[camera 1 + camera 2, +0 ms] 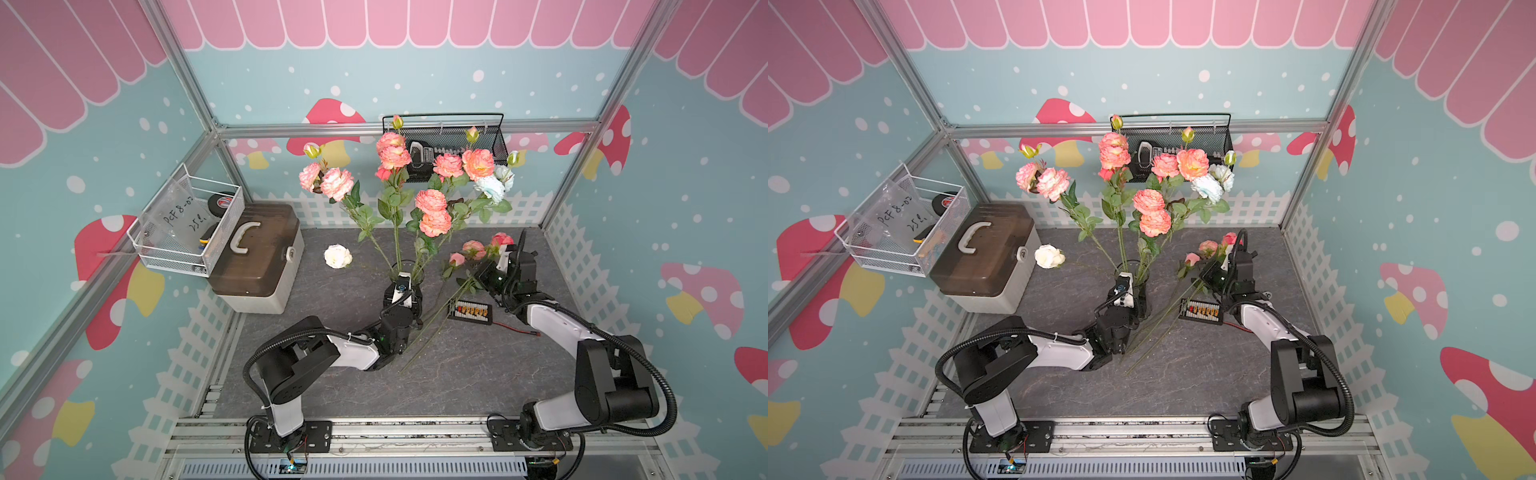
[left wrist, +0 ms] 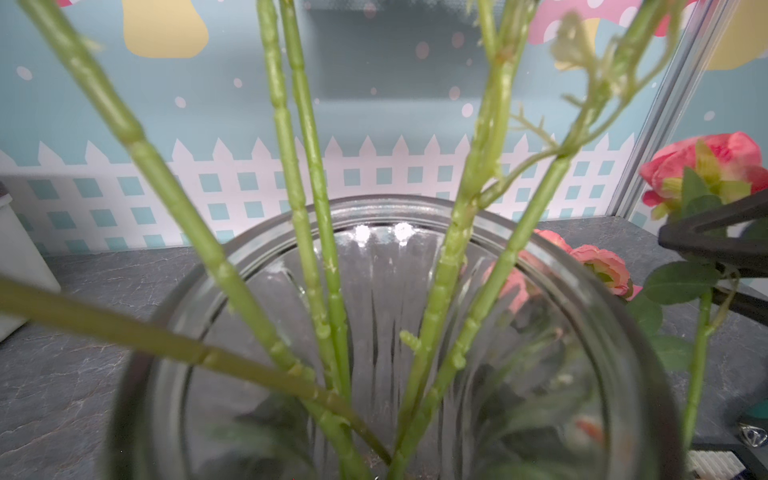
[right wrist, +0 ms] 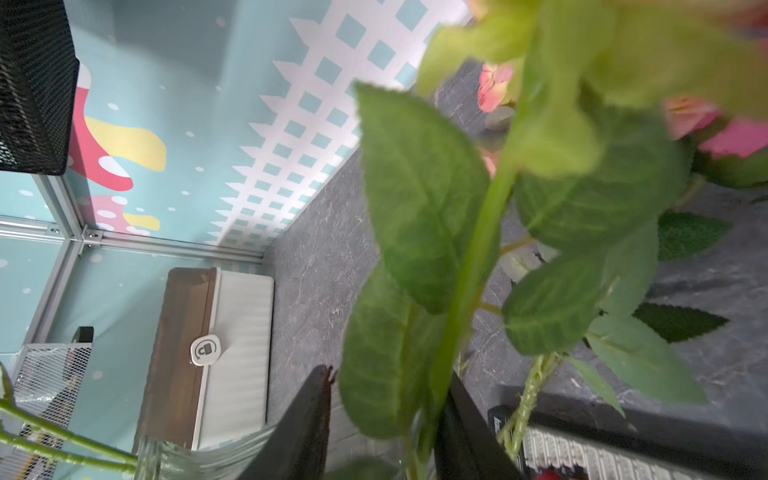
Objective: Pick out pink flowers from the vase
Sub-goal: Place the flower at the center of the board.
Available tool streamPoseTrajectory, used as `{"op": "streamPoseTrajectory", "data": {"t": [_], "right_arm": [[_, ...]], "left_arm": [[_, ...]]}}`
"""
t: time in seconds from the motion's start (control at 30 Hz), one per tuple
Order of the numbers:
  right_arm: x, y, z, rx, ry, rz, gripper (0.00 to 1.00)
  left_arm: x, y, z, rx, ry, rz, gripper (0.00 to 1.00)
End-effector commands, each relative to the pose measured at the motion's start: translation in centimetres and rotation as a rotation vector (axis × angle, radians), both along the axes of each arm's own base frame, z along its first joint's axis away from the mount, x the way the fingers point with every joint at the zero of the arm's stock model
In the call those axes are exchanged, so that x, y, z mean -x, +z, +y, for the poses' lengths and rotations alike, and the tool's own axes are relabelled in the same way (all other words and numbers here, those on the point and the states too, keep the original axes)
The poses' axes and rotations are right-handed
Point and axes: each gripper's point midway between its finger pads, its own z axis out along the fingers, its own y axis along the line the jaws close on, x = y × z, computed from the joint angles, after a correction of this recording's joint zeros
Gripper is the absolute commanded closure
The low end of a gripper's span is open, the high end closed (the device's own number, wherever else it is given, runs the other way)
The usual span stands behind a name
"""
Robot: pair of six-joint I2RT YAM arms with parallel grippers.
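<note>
The clear ribbed vase [image 1: 406, 267] [image 1: 1133, 268] stands mid-table, and its rim [image 2: 415, 208] fills the left wrist view. My left gripper [image 1: 402, 291] is shut on the vase; its fingers do not show in its own wrist view. Several pink flowers [image 1: 434, 212] [image 1: 1154, 212] still rise from the vase on green stems [image 2: 307, 249]. A pink spray [image 1: 473, 249] lies to the right of the vase. My right gripper [image 1: 484, 270] [image 3: 390, 374] is open around the spray's leafy stem [image 3: 469, 291], whose stem runs close to one finger [image 3: 465, 424].
Pale blue blooms [image 1: 492, 185] share the vase. A white rose [image 1: 337, 255] lies left of it, beside a brown-lidded box [image 1: 253, 257] and a wire basket [image 1: 187, 224]. A black bead device [image 1: 469, 311] and loose stems [image 1: 428, 332] lie between the arms. A black mesh basket [image 1: 449, 141] hangs at the back.
</note>
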Motion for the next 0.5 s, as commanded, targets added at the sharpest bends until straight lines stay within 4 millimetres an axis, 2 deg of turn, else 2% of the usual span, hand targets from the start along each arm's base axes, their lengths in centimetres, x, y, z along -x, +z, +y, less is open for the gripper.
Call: {"op": "streamPoseTrajectory", "data": {"t": [0.0,0.2,0.33,0.4,0.47], "right_arm": [[1.1,2.7,0.0,0.075,0.018,-0.087,0.58],[4.2,6.9,1.9,0.283,0.137,-0.225,0.58],[6.6,9.2,4.4,0.473,0.239,-0.323,0.57],[7.2,10.1,5.7,0.524,0.294,-0.363,0.56],[7.3,10.9,6.3,0.529,0.302,-0.373,0.56]], "left_arm": [[1.2,-7.6,-0.2,-0.155,-0.061,0.190,1.00],[1.2,-7.7,-0.3,-0.149,-0.062,0.191,1.00],[1.2,-7.8,-0.3,-0.150,-0.064,0.190,1.00],[1.2,-7.7,-0.3,-0.149,-0.064,0.190,1.00],[1.2,-7.9,-0.3,-0.152,-0.066,0.192,1.00]]}}
